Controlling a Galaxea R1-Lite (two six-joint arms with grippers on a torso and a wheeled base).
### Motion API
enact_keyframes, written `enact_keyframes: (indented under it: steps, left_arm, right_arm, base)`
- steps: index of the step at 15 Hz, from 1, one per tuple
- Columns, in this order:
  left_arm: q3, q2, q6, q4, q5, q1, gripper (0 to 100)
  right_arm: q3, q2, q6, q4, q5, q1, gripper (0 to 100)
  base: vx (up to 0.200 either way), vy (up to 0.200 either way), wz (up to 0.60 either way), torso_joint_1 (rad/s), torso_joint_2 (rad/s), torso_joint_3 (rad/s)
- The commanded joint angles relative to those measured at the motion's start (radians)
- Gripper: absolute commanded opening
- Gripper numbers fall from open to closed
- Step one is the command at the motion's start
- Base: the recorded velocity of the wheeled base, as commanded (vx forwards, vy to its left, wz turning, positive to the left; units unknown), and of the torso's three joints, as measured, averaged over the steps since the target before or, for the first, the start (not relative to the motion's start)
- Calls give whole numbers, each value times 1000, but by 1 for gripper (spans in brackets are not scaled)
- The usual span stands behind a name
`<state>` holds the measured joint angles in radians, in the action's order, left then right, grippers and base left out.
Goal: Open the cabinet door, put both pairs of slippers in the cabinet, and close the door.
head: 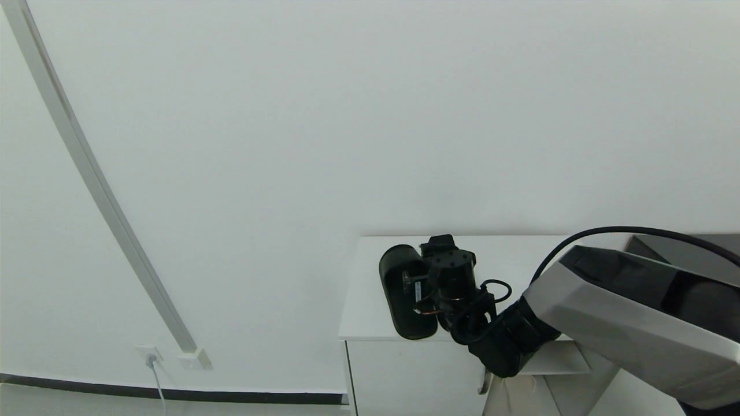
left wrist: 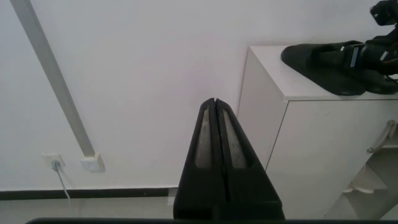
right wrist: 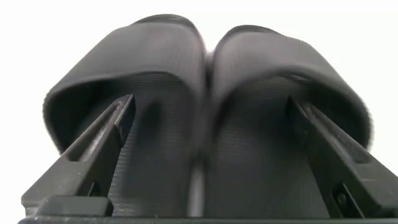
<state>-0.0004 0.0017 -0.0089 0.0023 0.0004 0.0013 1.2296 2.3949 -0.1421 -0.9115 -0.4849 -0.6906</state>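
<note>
The black slippers [right wrist: 161, 106] look rubbery and matt — finely ribbed across straps and footbeds; the white cabinet [head: 404, 370] looks like smooth, satin-matt board.

Soft, even light is filling the head view, leaving the white wall [head: 370, 115] bright and almost shadowless, while the conduit [head: 91, 167] on it is bowing from lens distortion toward the frame's edge. The black slippers [right wrist: 168, 81] are showing dark against a washed-out white background in the right wrist view, and the cabinet [left wrist: 311, 149] front is sitting slightly greyer than its top.
</note>
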Motion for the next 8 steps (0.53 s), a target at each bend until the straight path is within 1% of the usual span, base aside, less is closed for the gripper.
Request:
enact_keyframes:
  steps: [1, 4, 8]
  left_arm:
    - [0, 0, 0, -1, 1, 0, 0]
    - [0, 0, 0, -1, 1, 0, 0]
    - [0, 0, -2, -1, 1, 0, 0]
  right_arm:
    - [51, 46, 1, 14, 11, 10, 100]
    - [111, 86, 1, 29, 11, 14, 100]
    - [133, 89, 1, 40, 11, 20, 100]
  base:
    - [0, 0, 0, 0, 0, 0]
    - [0, 0, 0, 0, 0, 0]
    - [0, 0, 0, 0, 0, 0]
